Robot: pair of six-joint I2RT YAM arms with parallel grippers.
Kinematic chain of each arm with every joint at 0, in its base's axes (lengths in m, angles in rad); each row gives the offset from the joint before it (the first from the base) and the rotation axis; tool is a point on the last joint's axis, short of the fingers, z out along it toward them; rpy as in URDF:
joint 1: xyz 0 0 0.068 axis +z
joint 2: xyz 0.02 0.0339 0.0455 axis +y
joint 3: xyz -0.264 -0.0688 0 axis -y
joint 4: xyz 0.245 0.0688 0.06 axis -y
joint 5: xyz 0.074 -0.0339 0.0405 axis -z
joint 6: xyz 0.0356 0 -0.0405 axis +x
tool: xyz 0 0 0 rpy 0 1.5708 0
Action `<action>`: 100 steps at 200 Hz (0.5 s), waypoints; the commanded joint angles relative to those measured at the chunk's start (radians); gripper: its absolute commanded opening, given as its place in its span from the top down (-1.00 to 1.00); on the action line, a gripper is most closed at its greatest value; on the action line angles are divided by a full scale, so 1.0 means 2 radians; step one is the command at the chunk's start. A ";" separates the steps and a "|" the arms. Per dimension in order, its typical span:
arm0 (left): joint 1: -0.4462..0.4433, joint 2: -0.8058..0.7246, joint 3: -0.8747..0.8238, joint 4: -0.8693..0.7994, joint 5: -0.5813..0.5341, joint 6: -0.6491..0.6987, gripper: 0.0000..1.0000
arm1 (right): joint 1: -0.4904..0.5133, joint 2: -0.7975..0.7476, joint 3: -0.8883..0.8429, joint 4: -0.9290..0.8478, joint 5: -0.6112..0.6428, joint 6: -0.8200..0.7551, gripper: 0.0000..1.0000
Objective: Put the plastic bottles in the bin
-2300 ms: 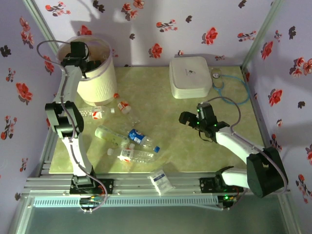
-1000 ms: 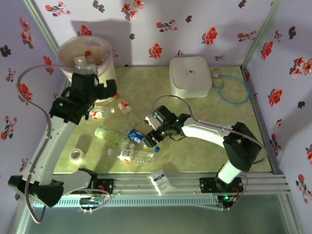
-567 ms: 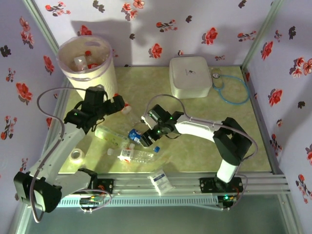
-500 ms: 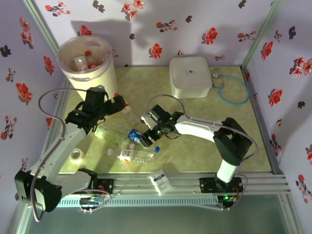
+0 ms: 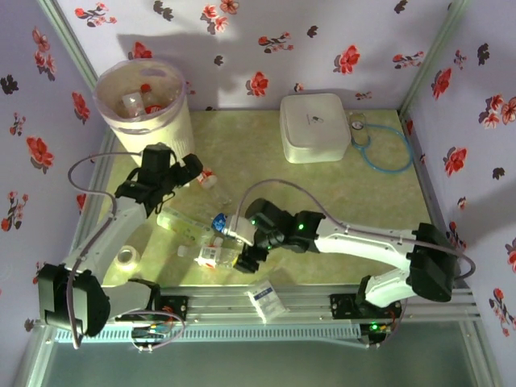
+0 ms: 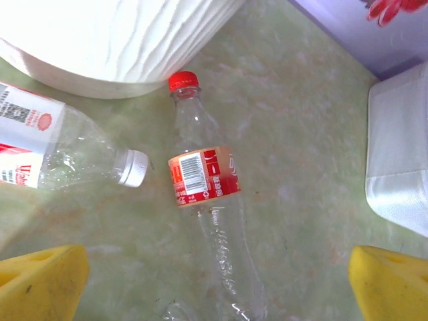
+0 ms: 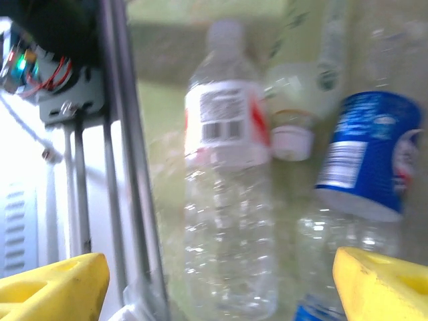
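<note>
The bin [image 5: 141,97], a cream ribbed bucket at the far left, has bottles inside. Its wall [image 6: 114,40] shows in the left wrist view. My left gripper [image 5: 192,171] hangs open well above a red-capped bottle [image 6: 204,200], which lies between its yellow fingertips [image 6: 40,281]. Beside it lies a white-capped bottle [image 6: 60,150]. My right gripper [image 5: 240,243] is open near the table's front edge, low over a red-and-white-labelled bottle [image 7: 227,200] that lies between its fingertips [image 7: 381,284]. A blue-labelled bottle [image 7: 368,160] and a greenish bottle [image 7: 294,100] lie next to it.
A flat white box [image 5: 314,126] sits at the back with a blue tube [image 5: 372,141] beside it. A tape roll [image 5: 125,256] lies at the near left. A white-blue packet [image 5: 266,297] rests on the metal front rail [image 7: 124,167], close to the right gripper.
The left arm came down from the bin to the red-capped bottle. The right gripper shifted from the blue-labelled bottle toward the front edge, over the red-and-white-labelled one.
</note>
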 commanded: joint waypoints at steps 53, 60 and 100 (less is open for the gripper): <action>0.016 -0.057 -0.024 0.011 0.015 -0.017 -1.00 | 0.051 0.087 -0.018 0.060 0.094 -0.034 -0.69; 0.015 -0.059 -0.025 0.013 0.015 -0.018 -0.99 | 0.052 0.094 -0.023 0.079 0.110 -0.026 -0.70; 0.021 -0.079 -0.044 0.029 0.016 -0.026 -1.00 | 0.053 0.120 -0.043 0.137 0.144 -0.012 -0.66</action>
